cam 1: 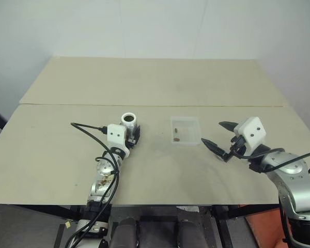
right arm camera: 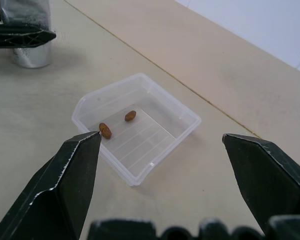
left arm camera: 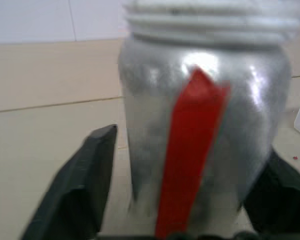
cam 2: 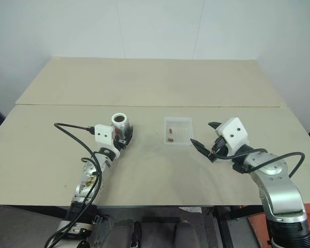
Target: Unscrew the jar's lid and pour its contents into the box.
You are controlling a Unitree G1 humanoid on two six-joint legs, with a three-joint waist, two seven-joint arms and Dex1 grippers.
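Desk [cam 1: 144, 88] is two pale beige boards against a white wall, so you've got open room behind and to both sides. One jar [cam 1: 128, 122], uncapped, upright between the spread left gripper [cam 1: 133, 137] fingers, one finger apart from it. One box [cam 1: 185, 130] holds two contents [right arm camera: 105, 130] pellets. Right gripper [cam 1: 218, 138] spread wide, holding nothing, just beside the box.

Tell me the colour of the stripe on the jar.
Red, running vertically down the silvery jar; the left wrist view shows it best.
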